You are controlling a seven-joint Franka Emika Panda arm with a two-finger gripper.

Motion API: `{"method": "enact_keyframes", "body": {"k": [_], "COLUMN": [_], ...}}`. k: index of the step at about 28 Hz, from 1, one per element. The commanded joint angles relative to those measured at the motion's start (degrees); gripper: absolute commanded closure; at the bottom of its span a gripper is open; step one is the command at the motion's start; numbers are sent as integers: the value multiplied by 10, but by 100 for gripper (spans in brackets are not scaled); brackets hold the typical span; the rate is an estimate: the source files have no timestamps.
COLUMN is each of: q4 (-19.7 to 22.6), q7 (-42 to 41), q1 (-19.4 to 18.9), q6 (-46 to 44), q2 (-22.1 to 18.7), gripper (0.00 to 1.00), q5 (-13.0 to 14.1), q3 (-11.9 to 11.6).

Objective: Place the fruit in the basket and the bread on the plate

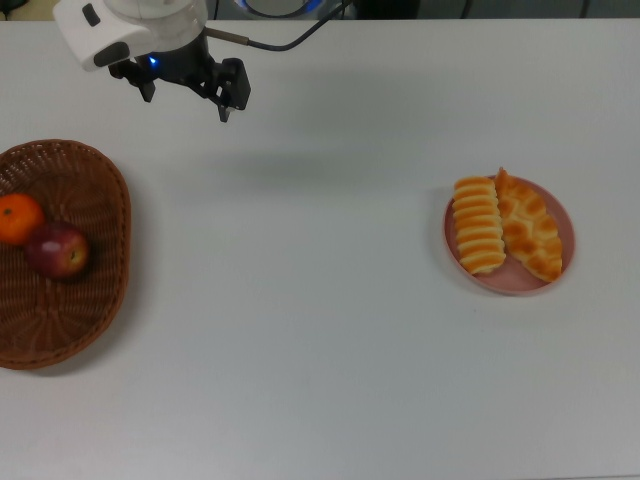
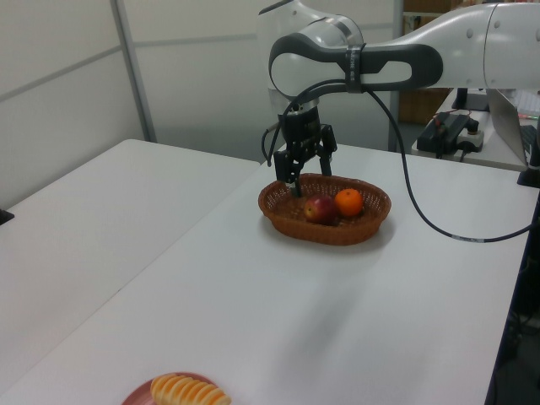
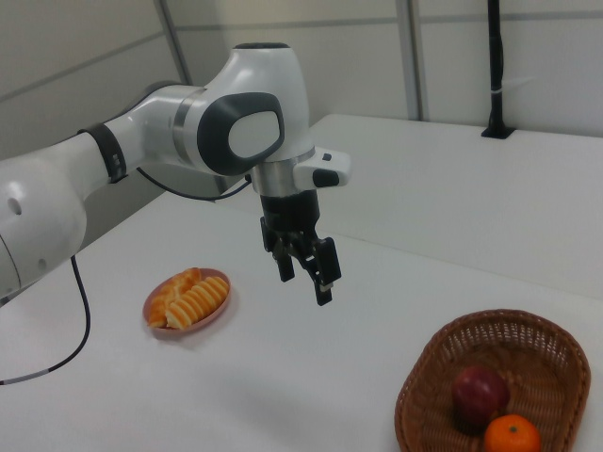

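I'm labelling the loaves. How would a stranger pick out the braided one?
Find the pink plate toward the top view's right. Two loaves lie side by side on it. The braided loaf is the right one, with pointed ends, unlike the striped loaf.

A broad white table (image 2: 101,245) fills the scene. Pale panelled walls (image 2: 59,93) with grey metal uprights (image 2: 133,67) stand behind it; a black post (image 3: 494,66) rises at the right view's far right.
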State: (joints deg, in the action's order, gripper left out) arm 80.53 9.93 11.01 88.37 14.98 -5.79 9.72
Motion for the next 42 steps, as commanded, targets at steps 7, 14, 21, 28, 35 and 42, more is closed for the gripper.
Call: {"method": "enact_keyframes", "body": {"k": [7, 14, 21, 28, 35, 42], "q4": [-2, -2, -2, -3, -2, 2], "q7": [-53, -91, -93, -91, -92, -97], "q1": [24, 32, 39, 38, 40, 39], "q6": [0, 0, 1, -1, 0, -3], "q2": [-17, -14, -14, -17, -15, -14], "gripper": [0, 0, 0, 0, 0, 0], "q5": [68, 73, 68, 48, 47, 43], "q3": [-1, -1, -3, -2, -2, -2]}}
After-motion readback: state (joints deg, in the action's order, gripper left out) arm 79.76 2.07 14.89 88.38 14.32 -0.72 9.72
